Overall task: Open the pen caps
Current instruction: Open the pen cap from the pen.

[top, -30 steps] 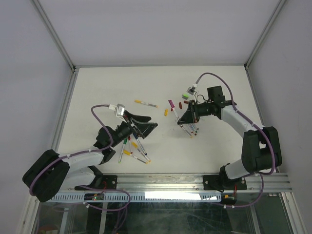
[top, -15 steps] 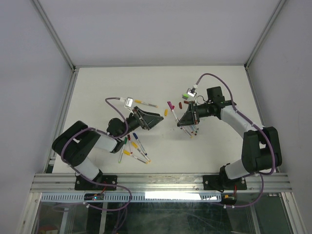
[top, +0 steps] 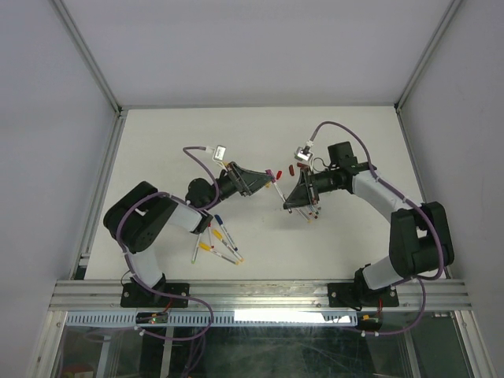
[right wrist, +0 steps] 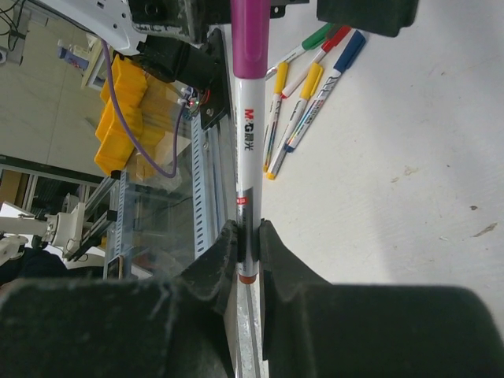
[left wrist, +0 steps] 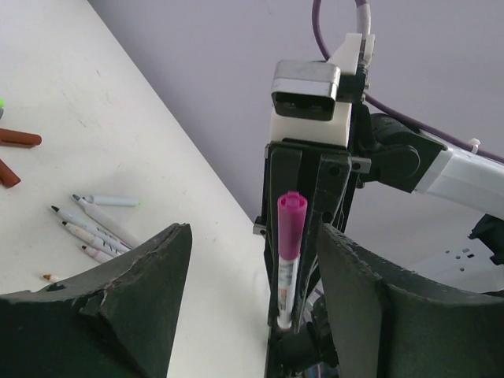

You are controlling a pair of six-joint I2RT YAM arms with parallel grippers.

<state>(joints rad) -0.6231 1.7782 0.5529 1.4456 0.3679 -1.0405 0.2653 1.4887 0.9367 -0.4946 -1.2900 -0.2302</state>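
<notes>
Left arm [top: 185,214] and right arm [top: 378,189]: white links, black joints. Purple cable [top: 197,148] feeds grey camera box [top: 220,150] behind left claw [top: 266,182]; black fingers [left wrist: 134,283], seemingly rough-edged.

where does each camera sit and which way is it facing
Top external: overhead, near side, looking down on the table; left arm, right arm show.
Left wrist: between its own open fingers, facing the right gripper.
Right wrist: along its own shut fingers, facing the left gripper.
Shared: both wrist views show the magenta-capped pen the right gripper holds.
</notes>
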